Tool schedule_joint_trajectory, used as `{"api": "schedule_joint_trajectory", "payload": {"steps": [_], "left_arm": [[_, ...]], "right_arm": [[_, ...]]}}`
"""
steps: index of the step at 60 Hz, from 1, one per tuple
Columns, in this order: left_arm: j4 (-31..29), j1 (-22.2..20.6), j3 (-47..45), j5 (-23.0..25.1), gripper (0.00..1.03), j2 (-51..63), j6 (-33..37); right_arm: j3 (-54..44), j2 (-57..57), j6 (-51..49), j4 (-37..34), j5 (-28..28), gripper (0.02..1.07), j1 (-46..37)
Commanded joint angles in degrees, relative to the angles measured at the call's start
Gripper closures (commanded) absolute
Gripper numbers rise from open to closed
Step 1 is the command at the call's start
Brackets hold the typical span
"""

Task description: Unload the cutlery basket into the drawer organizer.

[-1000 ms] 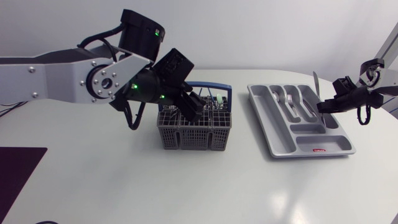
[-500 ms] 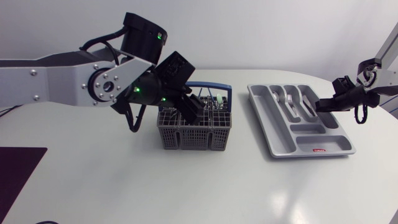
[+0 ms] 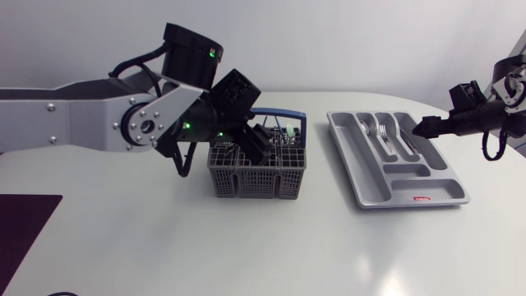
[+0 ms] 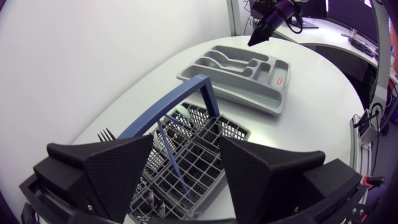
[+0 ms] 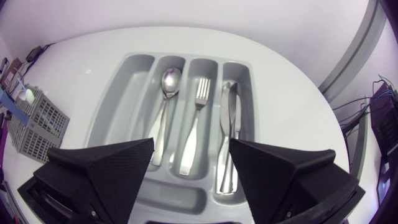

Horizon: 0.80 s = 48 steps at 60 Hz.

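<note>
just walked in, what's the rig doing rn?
It is unloading cutlery with both arms. The left gripper hangs over the basket with jaws open, holding nothing; the tines of a fork stick up beside it. The right gripper is above the organizer, jaws open and empty. The organizer already holds a spoon, a second fork and at least one knife, each kind in its own slot.
</note>
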Motion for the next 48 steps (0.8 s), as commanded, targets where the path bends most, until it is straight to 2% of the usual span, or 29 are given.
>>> {"api": "schedule_joint_trajectory", "payload": {"steps": [1, 20, 24, 40, 48], "left_arm": [[2.65, -0.03, -3.12, -1.26, 0.13, 0.68, 1.59], [19.61, -3.37, -9.45, -12.51, 0.21, 4.72, 2.03], [22.16, -3.72, -9.63, -14.36, 0.26, 6.13, 1.94], [25.76, -3.98, -8.66, -19.28, 0.28, 9.56, -0.08], [27.08, -4.25, -8.22, -19.98, 0.31, 10.35, -1.14]], "right_arm": [[-4.43, -3.75, 0.43, 0.15, -1.38, 0.17, 1.89], [-16.38, -15.35, 1.4, 3.31, -1.99, 0.17, 9.45], [-18.14, -16.58, 1.75, 4.28, -1.99, 0.17, 10.33], [-21.57, -19.66, 1.66, 5.24, -2.43, 0.17, 11.3], [-22.53, -20.45, 1.66, 5.42, -2.79, 0.17, 11.47]]}}
